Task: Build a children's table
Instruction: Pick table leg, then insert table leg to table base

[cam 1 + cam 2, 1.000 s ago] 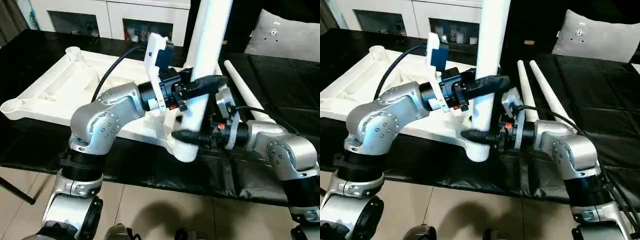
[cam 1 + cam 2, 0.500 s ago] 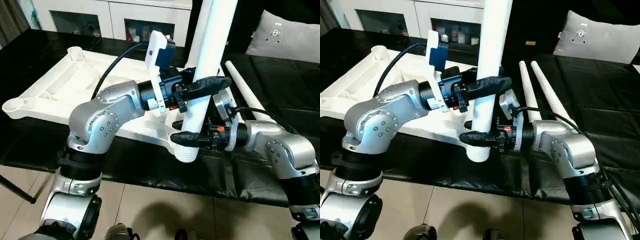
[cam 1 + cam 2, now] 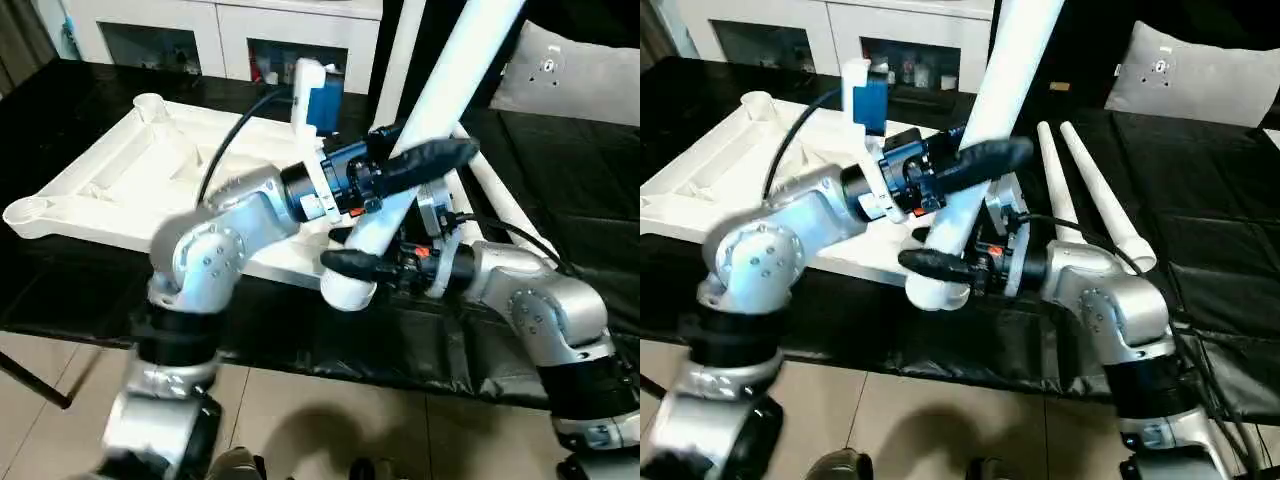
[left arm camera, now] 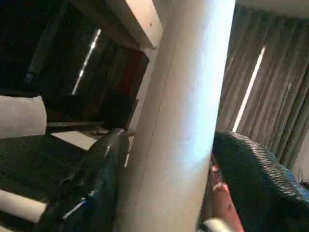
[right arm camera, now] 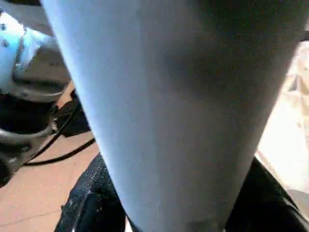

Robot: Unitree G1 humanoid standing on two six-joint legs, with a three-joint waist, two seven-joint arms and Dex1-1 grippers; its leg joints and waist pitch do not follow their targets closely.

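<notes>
Two grippers flank one white leg above the near edge of a desk draped in a black cover. At the left, the white table top lies upside down on the desk, ribbed underside up, with round sockets at its near-left and far-left corners. Toward the middle, the left gripper reaches across from the left arm at mid-height on the leg; one black finger crosses in front of the leg, and in the left wrist view the fingers stand on either side of the tube, the nearer one against it and the other with a narrow gap, so a firm clamp cannot be told. The leg leans up and to the right, its thick end low over the desk's near edge, just beside the table top's near-right corner. Below, the right gripper comes in from the right at the thick end, with one black finger across the front of the tube and the tube between its fingers; it is closed on the leg. At the right, two more white legs lie side by side on the black cover, running from the near right toward the far middle.
</notes>
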